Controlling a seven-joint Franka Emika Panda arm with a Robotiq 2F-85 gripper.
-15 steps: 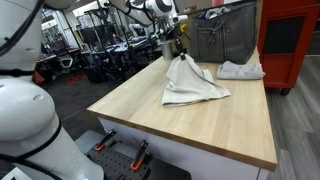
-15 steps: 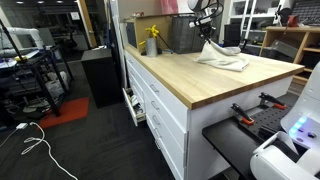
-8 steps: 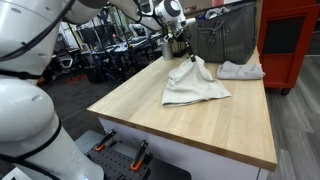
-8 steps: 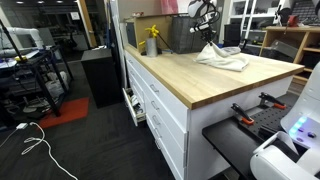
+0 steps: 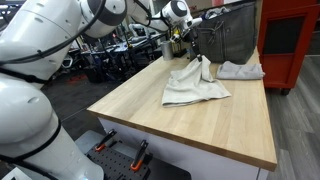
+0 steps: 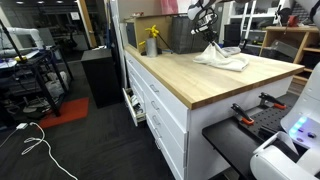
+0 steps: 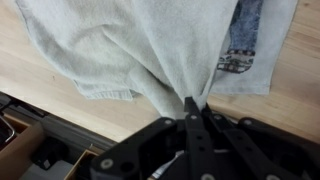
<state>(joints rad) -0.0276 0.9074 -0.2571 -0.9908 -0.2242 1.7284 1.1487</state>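
Hand (image 7: 190, 103) is clenched tight: both fingers pinch a bunched fold of the cloth (image 7: 120, 45), and we see no gap between them in the wrist view. The fabric fans out from the pinch toward 12 o'clock of that view and spreads wide over the bench (image 7: 30, 70).

The cloth is pale grey-white, soft and creased, with a hemmed edge at 9 o'clock of the pinch. A blue patch (image 7: 245, 40) shows at 2 o'clock. We cannot tell whether it belongs to the cloth.

In an exterior view the cloth (image 5: 195, 88) lies on the far half of the wooden bench. Its far corner is pulled up into a peak under the hand, while the rest lies flat and rumpled on the wood. A second cloth (image 5: 240, 70), whitish and folded, lies at 2 o'clock of it, apart from it, near the bench's far edge. A grey bin (image 5: 228, 35) stands at 12 o'clock, behind both.
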